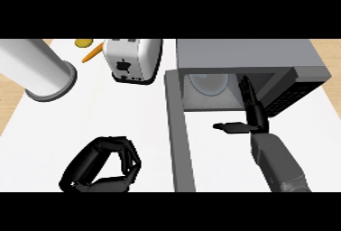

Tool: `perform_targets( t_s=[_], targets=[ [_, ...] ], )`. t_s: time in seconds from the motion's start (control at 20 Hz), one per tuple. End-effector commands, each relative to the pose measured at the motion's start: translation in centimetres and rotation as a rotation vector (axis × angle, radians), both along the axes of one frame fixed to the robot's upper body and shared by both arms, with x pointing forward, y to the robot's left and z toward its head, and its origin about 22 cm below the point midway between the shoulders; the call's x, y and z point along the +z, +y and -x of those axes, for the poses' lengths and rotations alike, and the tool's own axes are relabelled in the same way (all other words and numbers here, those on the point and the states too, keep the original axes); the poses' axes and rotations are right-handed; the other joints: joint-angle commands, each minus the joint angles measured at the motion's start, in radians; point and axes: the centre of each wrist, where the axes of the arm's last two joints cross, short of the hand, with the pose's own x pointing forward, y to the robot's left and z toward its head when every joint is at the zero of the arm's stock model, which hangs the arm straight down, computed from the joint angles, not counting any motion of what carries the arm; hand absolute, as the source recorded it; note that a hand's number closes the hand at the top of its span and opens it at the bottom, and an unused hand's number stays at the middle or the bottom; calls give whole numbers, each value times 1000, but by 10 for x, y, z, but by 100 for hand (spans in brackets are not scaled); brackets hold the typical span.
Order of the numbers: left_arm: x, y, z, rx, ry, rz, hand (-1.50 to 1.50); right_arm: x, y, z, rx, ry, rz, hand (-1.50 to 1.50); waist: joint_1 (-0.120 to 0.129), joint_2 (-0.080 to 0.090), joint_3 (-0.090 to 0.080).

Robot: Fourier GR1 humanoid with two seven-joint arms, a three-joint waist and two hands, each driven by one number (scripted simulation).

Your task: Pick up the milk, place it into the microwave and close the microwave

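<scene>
Tall grey cylinder: a pale grey upright canister [41, 72] at far left of the white counter top [126, 117]; what it is cannot be told, and its upper end is cut off.
Orange items: a small orange-yellow round piece [82, 43] and a thin orange stick [92, 53] near the back edge; too small to name.
Toaster: white-and-chrome box with a dark emblem [132, 61], standing just left of the microwave.
Left hand: black hand [103, 166] low on the counter, fingers curled inward into a loop with nothing seen inside.
Microwave door: long grey panel [180, 135] swung fully open toward the viewer.
Microwave: grey metal box [250, 56] with dark keypad at right; cavity open, a pale round turntable plate [209, 83] visible inside.
Right hand: black hand [250, 108] on the grey forearm, fingers straight and reaching into the cavity mouth, thumb out to the left, holding nothing.
Milk: not visible anywhere; judged to be inside the cavity behind the top panel, though this cannot be confirmed.
Step in hand: judged as the end of placing, before the door is shut.
Next move calls for: drawing the right hand clear of the cavity, then swinging the open door round until it shuts.
</scene>
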Motion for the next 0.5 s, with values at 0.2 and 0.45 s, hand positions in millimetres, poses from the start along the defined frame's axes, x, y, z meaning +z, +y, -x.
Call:
perform_targets(
  t_s=[0.2, 0.45],
  targets=[
    [-15, -47, -17, -163, 67, -151, 150, -6, -19, 38, 41, -7, 9, -150, -31, -7, -2],
    [-38, -80, -21, -190, 84, -176, 150, 13, -46, 68, 50, -46, 21, -150, -37, -5, -2]
  ],
)
